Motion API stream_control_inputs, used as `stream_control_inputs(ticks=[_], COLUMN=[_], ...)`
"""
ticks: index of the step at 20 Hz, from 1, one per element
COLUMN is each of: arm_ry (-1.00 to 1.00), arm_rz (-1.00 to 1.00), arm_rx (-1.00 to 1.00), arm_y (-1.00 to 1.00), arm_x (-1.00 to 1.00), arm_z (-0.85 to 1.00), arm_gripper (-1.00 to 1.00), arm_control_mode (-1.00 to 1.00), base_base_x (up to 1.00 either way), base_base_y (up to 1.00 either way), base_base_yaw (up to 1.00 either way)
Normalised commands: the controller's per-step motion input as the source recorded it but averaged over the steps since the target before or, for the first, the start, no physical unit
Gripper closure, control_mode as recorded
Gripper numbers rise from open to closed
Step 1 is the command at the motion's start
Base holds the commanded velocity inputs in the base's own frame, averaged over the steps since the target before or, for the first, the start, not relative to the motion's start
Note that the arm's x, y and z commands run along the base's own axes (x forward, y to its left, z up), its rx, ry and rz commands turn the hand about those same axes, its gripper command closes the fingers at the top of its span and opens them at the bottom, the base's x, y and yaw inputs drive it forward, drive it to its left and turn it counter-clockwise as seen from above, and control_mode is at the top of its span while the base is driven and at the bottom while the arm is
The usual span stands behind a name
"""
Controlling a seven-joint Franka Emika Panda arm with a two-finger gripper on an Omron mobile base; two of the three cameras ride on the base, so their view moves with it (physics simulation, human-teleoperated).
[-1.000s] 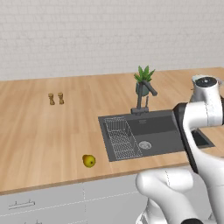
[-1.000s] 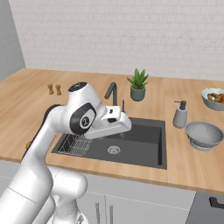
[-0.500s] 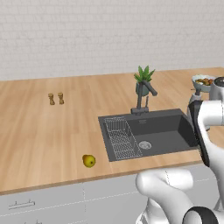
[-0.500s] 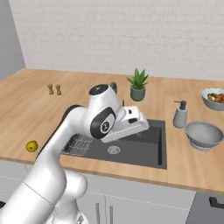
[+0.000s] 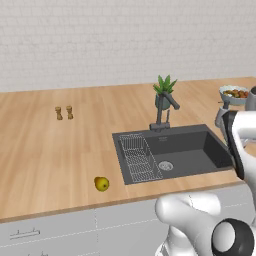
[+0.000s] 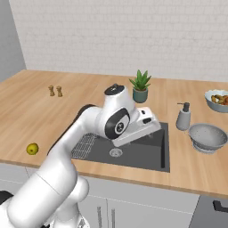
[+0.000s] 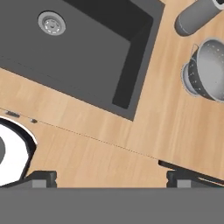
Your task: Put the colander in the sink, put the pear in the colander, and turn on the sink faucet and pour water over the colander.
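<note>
The colander (image 6: 208, 137) sits on the tabletop (image 6: 26, 102) off at three o'clock of the sink (image 6: 142, 151), just beside a grey soap dispenser (image 6: 183, 117), and in the hand view it shows at about two o'clock with the jaws spread wide and holding nothing. It looks a stiff, light, thin-walled metal bowl, smooth and probably slippery, so the rim is the likely place for the gripper (image 7: 111, 177) to pinch. The pear (image 6: 32, 148) lies well apart, at nine o'clock of the sink.

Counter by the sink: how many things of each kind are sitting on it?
Pear: 1
Colander: 1
Soap bottle: 1
Fruit bowl: 1
Plant: 1
Small shakers: 2
Total: 7
</note>
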Motion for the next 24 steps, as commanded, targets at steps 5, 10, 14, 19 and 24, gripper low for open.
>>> stream_control_inputs(ticks=[5, 10, 14, 19, 24], arm_ry=[0.01, -0.01, 0.00, 0.01, 0.02], arm_rz=[0.01, 0.01, 0.01, 0.01, 0.04], arm_rx=[0.00, 0.00, 0.03, 0.04, 0.02], arm_y=[-0.34, -0.44, -0.46, -0.44, -0.35], arm_x=[0.24, 0.28, 0.33, 0.39, 0.32], arm_z=[0.00, -0.15, -0.05, 0.00, -0.04], arm_gripper=[-1.00, -1.00, -1.00, -1.00, -1.00], arm_control_mode=[-1.00, -1.00, -1.00, -1.00, -1.00], base_base_x=[0.00, 0.00, 0.00, 0.00, 0.00], base_base_y=[0.00, 0.00, 0.00, 0.00, 0.00], base_base_yaw=[0.00, 0.00, 0.00, 0.00, 0.00])
